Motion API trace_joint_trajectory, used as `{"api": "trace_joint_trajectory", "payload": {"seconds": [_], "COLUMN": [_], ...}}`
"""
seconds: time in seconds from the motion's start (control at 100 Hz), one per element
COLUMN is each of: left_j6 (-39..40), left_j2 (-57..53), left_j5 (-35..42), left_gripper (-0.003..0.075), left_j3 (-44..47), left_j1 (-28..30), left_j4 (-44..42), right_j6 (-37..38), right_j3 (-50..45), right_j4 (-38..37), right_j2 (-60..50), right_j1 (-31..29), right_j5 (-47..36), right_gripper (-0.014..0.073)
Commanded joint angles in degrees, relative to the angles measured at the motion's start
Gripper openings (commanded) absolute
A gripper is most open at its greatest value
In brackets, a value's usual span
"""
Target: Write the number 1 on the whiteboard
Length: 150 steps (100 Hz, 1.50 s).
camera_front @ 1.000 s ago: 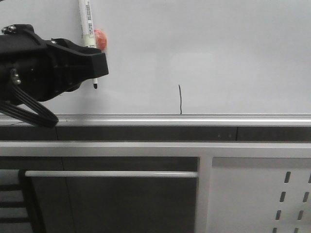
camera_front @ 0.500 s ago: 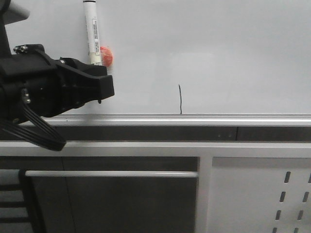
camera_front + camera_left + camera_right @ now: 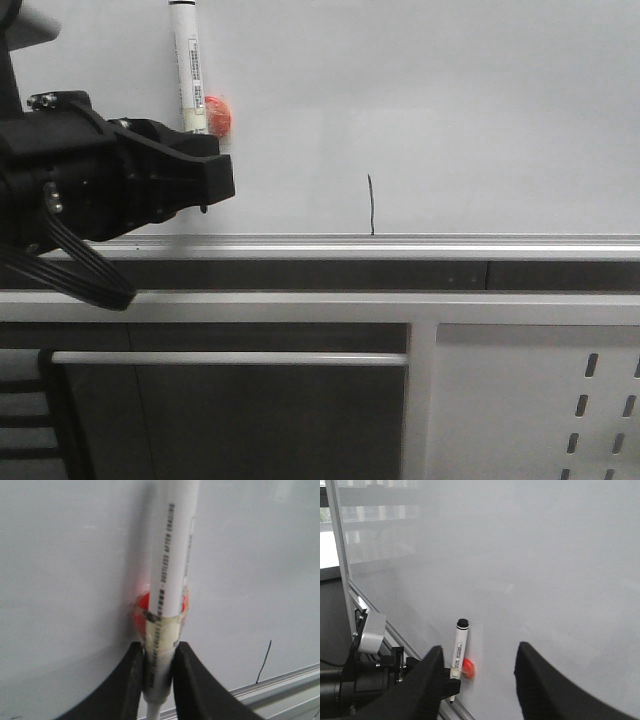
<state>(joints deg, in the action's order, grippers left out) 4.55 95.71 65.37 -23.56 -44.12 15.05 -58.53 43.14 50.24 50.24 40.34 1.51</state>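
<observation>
Black stroke — the number 1 (image 3: 371,206) — sits well right of my left fingers (image 3: 159,677), clamped on the marker (image 3: 189,70); my right fingers (image 3: 479,680) are apart, bare whiteboard (image 3: 480,100) ahead.

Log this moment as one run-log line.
left gripper: shut on marker | right gripper: open, empty | number 1: drawn on whiteboard, right of marker

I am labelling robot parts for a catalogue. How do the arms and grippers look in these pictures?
The left gripper is matte black and blocky, with black ribbed cables looping beneath and small silver screws. Its jaws are smooth, curved black plastic. The right gripper shows the same rounded black jaws.
</observation>
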Motion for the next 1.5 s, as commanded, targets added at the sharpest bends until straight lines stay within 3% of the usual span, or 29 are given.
{"api": "trace_joint_trajectory", "payload": {"seconds": [0.0, 0.25, 0.72, 1.13, 1.18, 1.25, 1.37, 1.49], "left_j6": [0.04, 0.04, 0.04, 1.00, 1.14, 1.14, 1.14, 1.14], "left_j2": [-1.36, -1.36, -2.33, -13.95, -16.13, -19.12, -23.39, -26.56], "left_j5": [11.30, 11.30, 12.70, 12.70, 12.70, 12.45, 12.35, 12.35], "left_gripper": [0.0120, 0.0240, 0.0296, 0.0295, 0.0280, 0.0204, -0.0018, -0.0018], "left_j3": [-1.32, -1.32, 2.05, 8.78, 9.87, 11.71, 15.51, 18.99], "left_j1": [0.12, 0.12, 0.00, 0.00, 0.00, 0.00, 0.00, 0.00], "left_j4": [0.78, 1.01, -2.35, -7.48, -8.01, -8.01, -8.51, -9.48], "right_j6": [-0.34, -0.34, -0.34, -0.34, -0.34, -0.34, -0.34, -0.34], "right_j3": [1.68, 1.68, 1.68, 1.68, 1.68, 1.68, 1.68, 1.68], "right_j4": [-0.12, -0.12, -0.12, -0.12, -0.12, -0.12, -0.12, -0.12], "right_j2": [-0.79, -0.79, -2.47, -4.71, -5.02, -5.39, -5.90, -6.37], "right_j1": [-0.45, -0.45, -0.45, -0.45, -0.45, -0.45, -0.45, -0.45], "right_j5": [-3.31, -3.31, -3.43, -2.80, -2.80, -1.87, 1.58, 4.53], "right_gripper": [0.0293, 0.0293, 0.0293, 0.0293, 0.0293, 0.0293, 0.0292, 0.0276]}}
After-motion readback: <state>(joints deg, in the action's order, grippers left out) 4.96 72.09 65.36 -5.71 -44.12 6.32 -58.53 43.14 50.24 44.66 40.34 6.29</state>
